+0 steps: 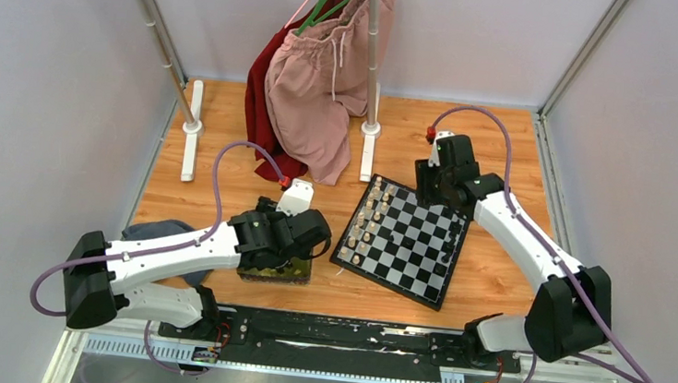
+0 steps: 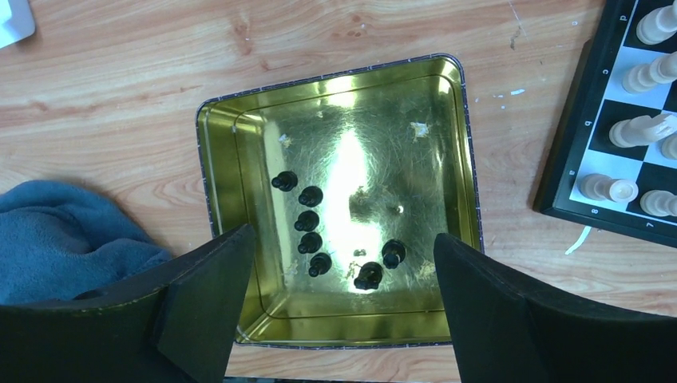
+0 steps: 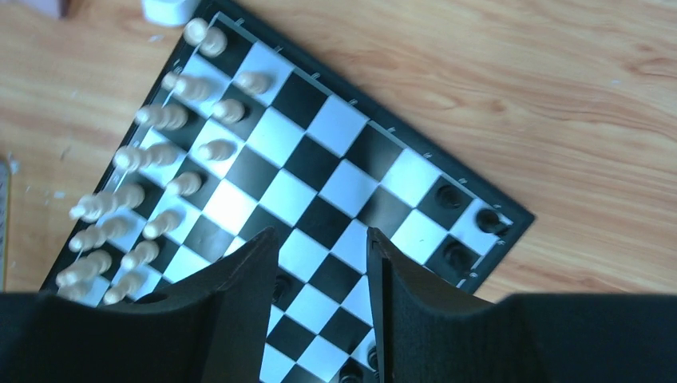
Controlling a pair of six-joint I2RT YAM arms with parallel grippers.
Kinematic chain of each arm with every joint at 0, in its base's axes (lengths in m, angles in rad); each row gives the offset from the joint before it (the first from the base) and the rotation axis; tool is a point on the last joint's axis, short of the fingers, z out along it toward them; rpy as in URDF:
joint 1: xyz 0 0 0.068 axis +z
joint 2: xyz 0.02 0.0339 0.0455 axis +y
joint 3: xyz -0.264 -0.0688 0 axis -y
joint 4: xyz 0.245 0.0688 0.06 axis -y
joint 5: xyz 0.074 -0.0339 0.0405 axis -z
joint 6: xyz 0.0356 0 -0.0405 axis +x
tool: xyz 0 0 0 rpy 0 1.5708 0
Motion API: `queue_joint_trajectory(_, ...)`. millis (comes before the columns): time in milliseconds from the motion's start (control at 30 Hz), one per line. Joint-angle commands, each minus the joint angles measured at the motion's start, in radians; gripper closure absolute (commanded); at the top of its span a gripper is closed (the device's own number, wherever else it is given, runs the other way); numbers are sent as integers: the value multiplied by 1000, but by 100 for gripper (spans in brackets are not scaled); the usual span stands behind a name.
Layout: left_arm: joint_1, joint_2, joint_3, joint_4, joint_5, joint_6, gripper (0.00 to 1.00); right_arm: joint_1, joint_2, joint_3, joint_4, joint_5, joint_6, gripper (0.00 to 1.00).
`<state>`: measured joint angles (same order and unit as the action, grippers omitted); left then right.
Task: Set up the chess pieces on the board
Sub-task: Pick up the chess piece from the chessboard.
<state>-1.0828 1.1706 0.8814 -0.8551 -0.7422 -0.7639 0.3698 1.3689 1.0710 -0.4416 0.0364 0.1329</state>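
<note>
While my left jaws hang wide apart over seven black chess pieces in the tray, my right jaws stand apart, holding nothing, above the board. Cream pieces fill their side; few black ones stand opposite, so I judge at least seven are left to move.

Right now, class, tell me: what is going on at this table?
Chess is being set up. The left pincer hangs open over a shiny yellow-green metal tray holding seven tiny black chess pieces. The right pincer, open and empty, hovers above the black-and-white checked chessboard; cream-white pieces stand in two rows there, and a few black ones stand opposite.
</note>
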Motion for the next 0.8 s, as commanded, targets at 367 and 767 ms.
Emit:
queue_joint_trajectory(367,5,40,50,28,17,-65,0,116,-86,-203,-27,-98,-12,43)
queue_joint_trajectory(767,5,26,47,27,23,-86,0,129,-48,-252,11,-105,9,45)
